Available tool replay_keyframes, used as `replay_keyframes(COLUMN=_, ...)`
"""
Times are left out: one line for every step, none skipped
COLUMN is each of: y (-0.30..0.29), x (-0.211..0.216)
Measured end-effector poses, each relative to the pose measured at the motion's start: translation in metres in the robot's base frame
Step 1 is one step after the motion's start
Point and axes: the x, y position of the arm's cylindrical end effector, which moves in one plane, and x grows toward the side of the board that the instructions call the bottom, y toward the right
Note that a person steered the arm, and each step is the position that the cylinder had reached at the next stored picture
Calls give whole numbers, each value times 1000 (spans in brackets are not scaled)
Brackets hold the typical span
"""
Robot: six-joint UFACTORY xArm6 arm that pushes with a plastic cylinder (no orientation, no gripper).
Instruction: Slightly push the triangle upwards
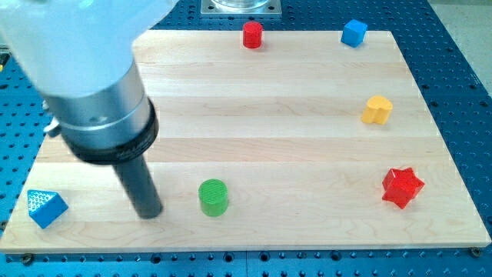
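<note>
Nearest the view's bottom edge, the blue triangle (46, 208) lies at the bottom-left corner of the wooden board (269, 115), flat on the surface and close to both the left and bottom rims. My tip (149, 213) rests on the board to the triangle's right, at about the same height in the view, apart from it and not touching. No fingers on this rig: the arm ends in a plain dark rod, so there is nothing to read as wide, narrow or holding. The green cylinder (213, 197) stands upright just to the right of the tip, near but with a gap between them; the tip sits between triangle and cylinder, closer to the cylinder. At the bottom right, well apart from all of this, is the red star-shaped block (402, 187). Further up the right side sits the yellow block (377, 110), rounded on one end; exact shape unclear. Along the view's top edge, the red cylinder (252, 35) stands near the centre and the blue cube (354, 32) lies to its right, tilted slightly.
</note>
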Motion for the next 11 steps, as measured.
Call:
replay_keyframes(y=28, x=3)
replay_keyframes(y=83, x=5)
replay_keyframes(y=53, x=26)
replay_keyframes(y=-3, x=48)
replay_keyframes(y=-61, x=51)
replay_keyframes(y=-129, x=50)
replay_keyframes(y=-156, x=50)
replay_keyframes(y=-130, x=33)
replay_keyframes(y=-67, x=11)
replay_keyframes(y=-109, x=27)
replay_keyframes(y=-182, x=42)
